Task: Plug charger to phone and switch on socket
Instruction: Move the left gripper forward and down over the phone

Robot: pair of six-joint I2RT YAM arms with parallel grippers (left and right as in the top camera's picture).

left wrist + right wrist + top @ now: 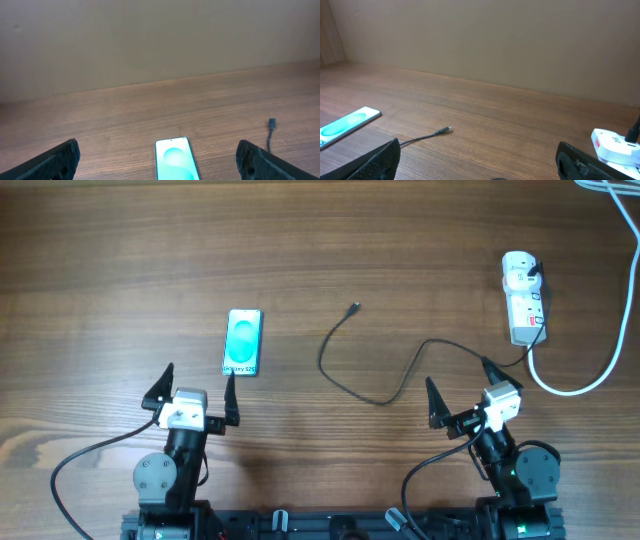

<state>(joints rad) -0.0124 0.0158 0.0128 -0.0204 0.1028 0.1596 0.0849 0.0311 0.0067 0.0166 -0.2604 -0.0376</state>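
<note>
The phone (243, 342) lies flat on the wooden table, its turquoise-and-white screen up; it also shows in the left wrist view as the phone (175, 160) and at the left in the right wrist view as the phone (347, 125). The charger (372, 385), a thin black cable, snakes from the white socket (524, 298) to its free plug (353, 309). The plug (445, 130) lies apart from the phone. My left gripper (196, 388) stands open just short of the phone. My right gripper (460, 392) stands open near the cable, holding nothing.
A thick white cord (590, 380) loops from the socket toward the table's right edge and back corner. The socket (616, 146) sits at the right in the right wrist view. A plain wall rises behind the table.
</note>
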